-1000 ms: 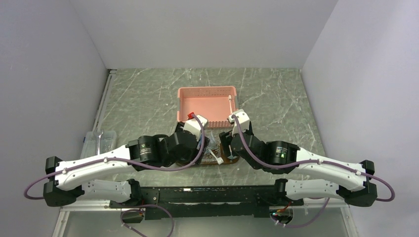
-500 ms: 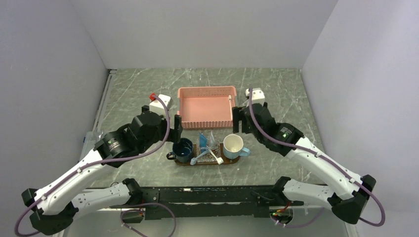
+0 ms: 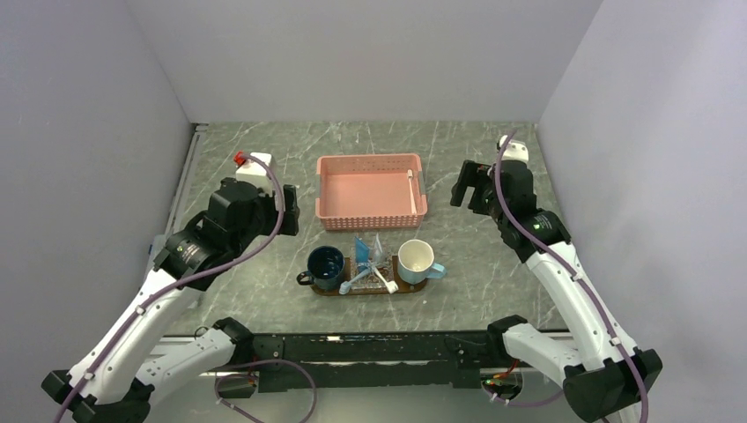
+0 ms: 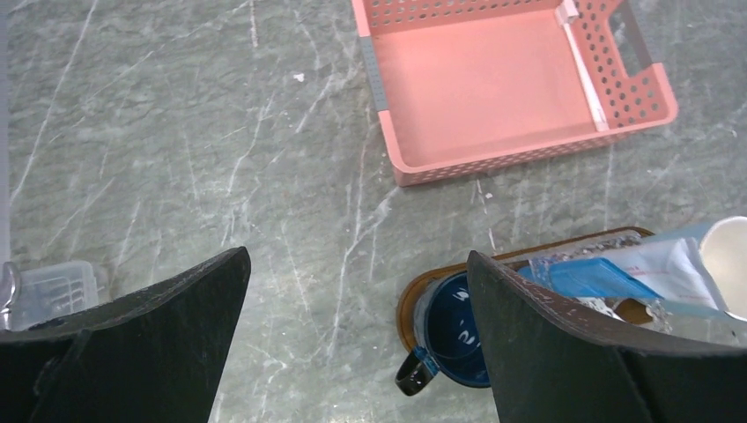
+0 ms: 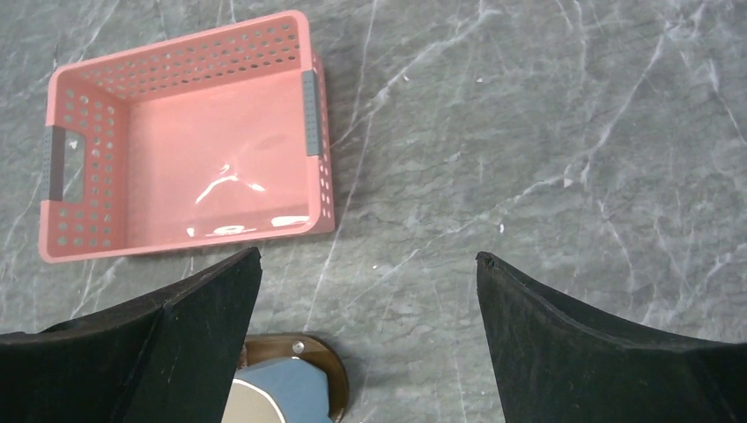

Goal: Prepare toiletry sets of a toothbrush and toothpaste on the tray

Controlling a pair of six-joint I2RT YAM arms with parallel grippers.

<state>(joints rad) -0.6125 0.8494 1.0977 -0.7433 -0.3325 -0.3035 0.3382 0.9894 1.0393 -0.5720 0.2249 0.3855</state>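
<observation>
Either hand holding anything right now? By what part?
Nothing held. Left hand and right hand both open and empty, above the table beside the pink basket.

Both arms lift off the tray (image 3: 412,285) and swing apart; the left gripper (image 3: 287,210) now hangs left of the pink basket (image 3: 370,214), the right gripper (image 3: 461,187) right of it; both jaws spread wider; the blue mug (image 3: 325,264), white mug (image 3: 416,259) and toothpaste (image 3: 361,251) come into view.
</observation>
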